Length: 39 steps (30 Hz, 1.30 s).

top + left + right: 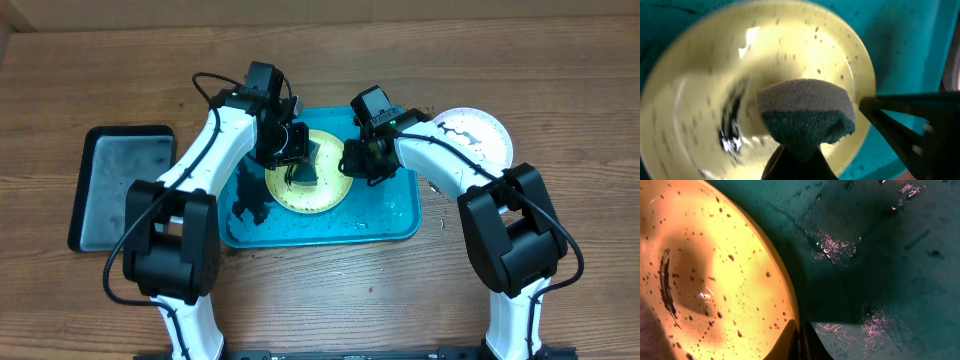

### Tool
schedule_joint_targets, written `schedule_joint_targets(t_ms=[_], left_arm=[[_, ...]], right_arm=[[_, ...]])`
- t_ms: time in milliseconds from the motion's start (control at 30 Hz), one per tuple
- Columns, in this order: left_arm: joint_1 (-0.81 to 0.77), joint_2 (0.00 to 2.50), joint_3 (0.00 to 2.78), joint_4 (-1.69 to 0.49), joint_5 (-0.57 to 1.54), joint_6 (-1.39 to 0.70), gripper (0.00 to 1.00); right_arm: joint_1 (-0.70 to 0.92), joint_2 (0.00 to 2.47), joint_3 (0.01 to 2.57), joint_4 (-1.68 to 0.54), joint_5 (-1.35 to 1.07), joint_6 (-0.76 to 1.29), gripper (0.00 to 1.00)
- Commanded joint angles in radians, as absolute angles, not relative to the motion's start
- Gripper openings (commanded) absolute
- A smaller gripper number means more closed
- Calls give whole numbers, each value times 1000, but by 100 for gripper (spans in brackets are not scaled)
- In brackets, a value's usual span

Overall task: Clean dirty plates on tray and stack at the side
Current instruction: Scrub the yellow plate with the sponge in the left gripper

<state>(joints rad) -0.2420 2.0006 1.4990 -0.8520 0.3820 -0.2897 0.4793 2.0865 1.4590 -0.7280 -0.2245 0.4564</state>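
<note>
1. Overhead view: the turquoise tray lay at the middle of the desk; a smaller black tray lay on the desk to its left, apart from it.
2. The yellow-green plate sat inside the tray, in its upper middle part; both arms reached in over it, one from each side.
3. The white plate lay on the desk just beside the tray's far right corner; dark specks showed on it; the right arm crossed in front of it and hid part of it.
4. The left end effector was closed on a sponge, pinching it from below in the wrist view; the sponge had a grey layer over a dark green scouring layer; it hung over the plate's centre, towards the right side; whether it touched the plate could not be told.
5. The right end effector was closed on the rim of the yellow-green plate at the plate's right edge; in the right wrist view the rim ran down into the fingers at the bottom of the frame; in the left wrist view the dark fingers met the rim from the right.
6. Plate surface: many small black specks across the centre and rim; one dark curved smear with a wet glint near the middle; the left part was blurred in the left wrist view.
7. Tray floor beside the plate: wet glints in patches; a few dark flecks.
</note>
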Motion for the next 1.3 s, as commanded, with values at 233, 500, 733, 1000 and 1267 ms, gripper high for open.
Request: schedule_joint_targets(t_ms=[233,500,733,1000,1267], left_arm=[[-259,2091,1505,-807,412,-383,5],[-261,2152,1505,-814,343,-381,4],[-227,2150,1511,-945,-150,-382,4],[-201,2146,1653,-1039,47,-367,4],[-292,2184,1644,-882,409,-385,4]], right_arm=[[479,2089,1452,-733,-218,412,4],[479,2089,1452,-734,-216,411,4],[479,2089,1452,-733,-210,411,4],[479,2089,1452,-720,-211,412,4],[479,2089,1452,-718,-211,411,4]])
